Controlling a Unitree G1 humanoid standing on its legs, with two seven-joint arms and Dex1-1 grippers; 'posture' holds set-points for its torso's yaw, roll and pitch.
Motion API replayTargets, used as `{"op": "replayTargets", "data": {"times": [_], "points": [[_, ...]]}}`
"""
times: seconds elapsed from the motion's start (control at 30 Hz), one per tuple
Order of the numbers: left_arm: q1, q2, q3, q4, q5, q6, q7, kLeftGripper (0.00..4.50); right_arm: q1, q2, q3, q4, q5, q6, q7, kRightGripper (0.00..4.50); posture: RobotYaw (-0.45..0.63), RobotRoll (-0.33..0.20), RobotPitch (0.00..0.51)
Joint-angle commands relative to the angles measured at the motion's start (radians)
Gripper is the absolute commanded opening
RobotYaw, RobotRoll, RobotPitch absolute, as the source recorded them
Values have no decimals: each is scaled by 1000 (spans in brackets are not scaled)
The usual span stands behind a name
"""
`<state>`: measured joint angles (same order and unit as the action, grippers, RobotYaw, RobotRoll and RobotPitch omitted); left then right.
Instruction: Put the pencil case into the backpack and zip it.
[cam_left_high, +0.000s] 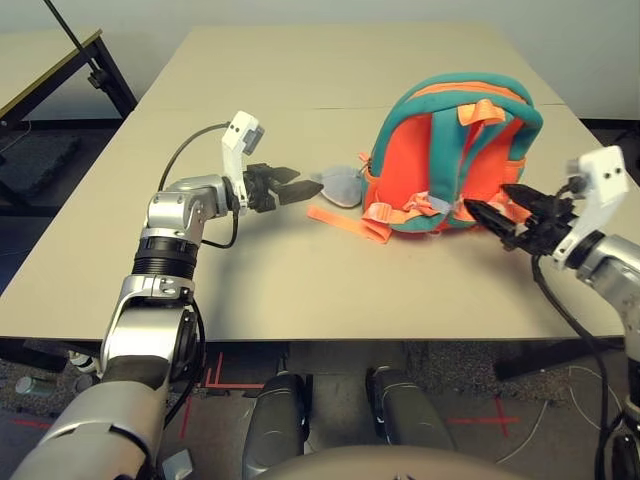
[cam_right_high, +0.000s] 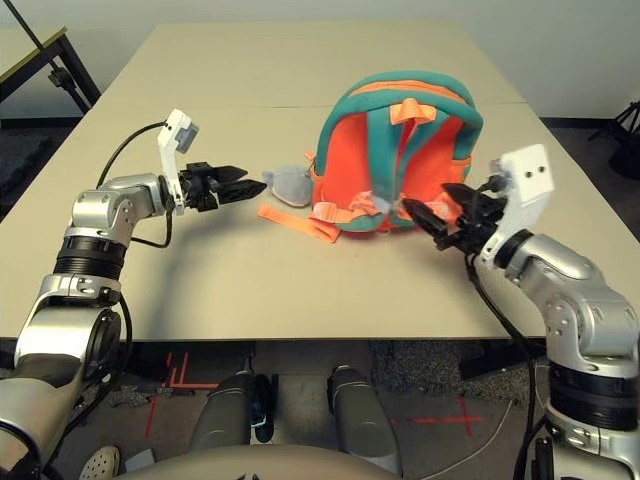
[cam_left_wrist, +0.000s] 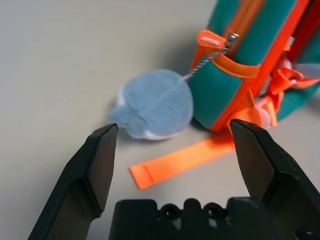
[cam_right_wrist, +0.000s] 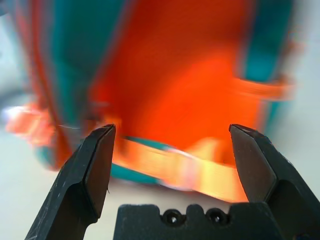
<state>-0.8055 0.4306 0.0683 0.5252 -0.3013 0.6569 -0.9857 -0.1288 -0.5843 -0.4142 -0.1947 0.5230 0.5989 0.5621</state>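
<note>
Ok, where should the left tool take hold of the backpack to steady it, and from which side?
Probably the small orange loop on the backpack's side wall, where the plush toy's cord attaches. It stands clear of the fabric and faces the open left tool, so come in level from the robot's left, passing above the toy. The right tool is open near the other side.

Head stereo pair looks down over table (cam_left_high: 300, 250); each wrist camera sits close behind its spread fingers, all sharing the backpack (cam_left_high: 450, 160).
</note>
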Motion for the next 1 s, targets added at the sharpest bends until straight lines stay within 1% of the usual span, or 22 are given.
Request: {"op": "replayTargets", "data": {"times": [0.03, 0.2, 0.3, 0.4, 0.57, 0.63, 0.83, 1.0], "points": [[30, 10, 39, -4, -13, -31, 51, 4500, 19, 13, -52, 112, -38, -134, -5, 4478, -250, 0, 94], [64, -3, 104, 2, -18, -100, 144, 4500, -10, 22, -78, 252, -72, -278, -32, 4478, -246, 0, 99], [90, -18, 139, 8, -20, -154, 206, 4500, -36, 31, -79, 292, -81, -319, -60, 4478, -241, 0, 103], [118, -33, 185, 31, -10, -252, 299, 4500, -66, 41, -73, 340, -98, -367, -83, 4478, -233, 0, 109], [146, -34, 248, 104, 30, -482, 487, 4500, -109, 53, -58, 419, -121, -430, -91, 4478, -216, 0, 116], [155, -28, 269, 123, 32, -525, 541, 4500, -126, 59, -51, 447, -128, -451, -91, 4478, -205, 0, 119], [179, 15, 290, 174, 48, -606, 608, 4500, -162, 71, -31, 533, -147, -510, -83, 4478, -176, 0, 129], [204, 28, 283, 184, 59, -661, 634, 4500, -192, 75, -16, 591, -159, -551, -85, 4478, -155, 0, 136]]}}
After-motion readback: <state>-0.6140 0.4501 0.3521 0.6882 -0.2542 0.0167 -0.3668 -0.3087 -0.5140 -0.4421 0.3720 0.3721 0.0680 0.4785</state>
